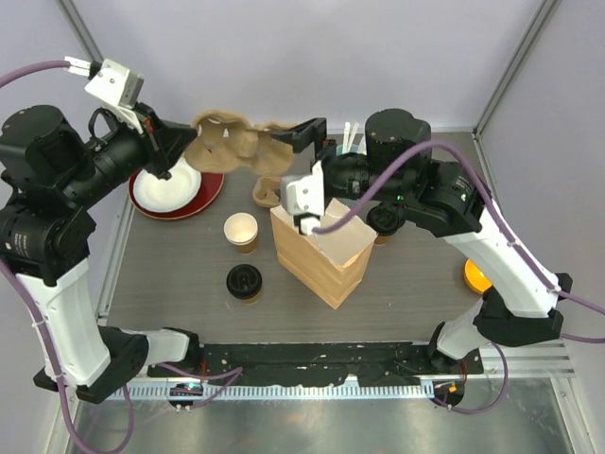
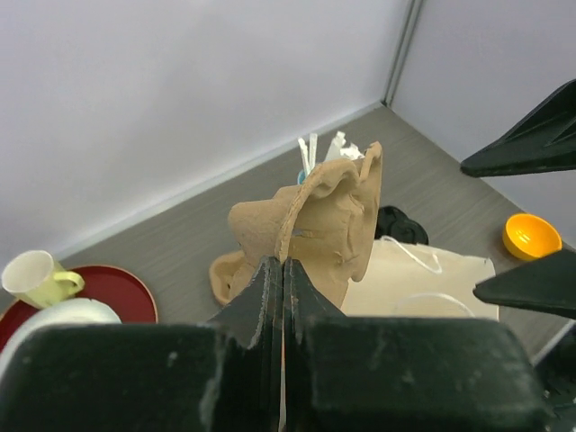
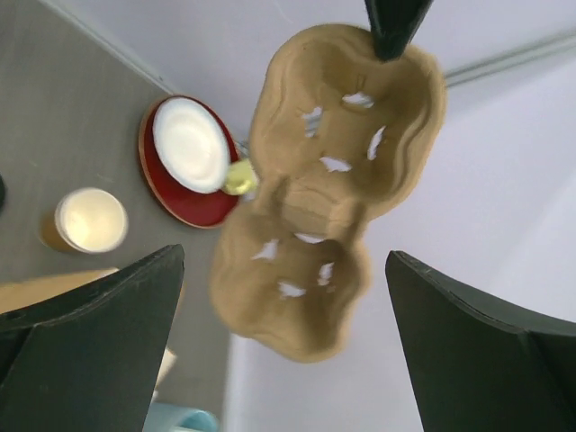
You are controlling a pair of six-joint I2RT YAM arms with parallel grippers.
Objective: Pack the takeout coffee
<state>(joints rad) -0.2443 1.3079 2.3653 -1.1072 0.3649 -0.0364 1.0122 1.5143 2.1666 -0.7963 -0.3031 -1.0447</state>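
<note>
The left claw (image 2: pixel 282 270) was closed tight on the edge of the cardboard cup tray (image 2: pixel 333 211); the right claw (image 3: pixel 283 256) was spread wide before it, gripping nothing.

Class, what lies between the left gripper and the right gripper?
A tan pulp cup carrier, pinched at one end by the left gripper; the open right gripper is at its other end. The top external view shows this.

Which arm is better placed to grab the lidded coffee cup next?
Probably right: the right end effector is open and empty, while the left end effector is shut on the pulp cup carrier, held in the air. The lidded cup stands untouched.
</note>
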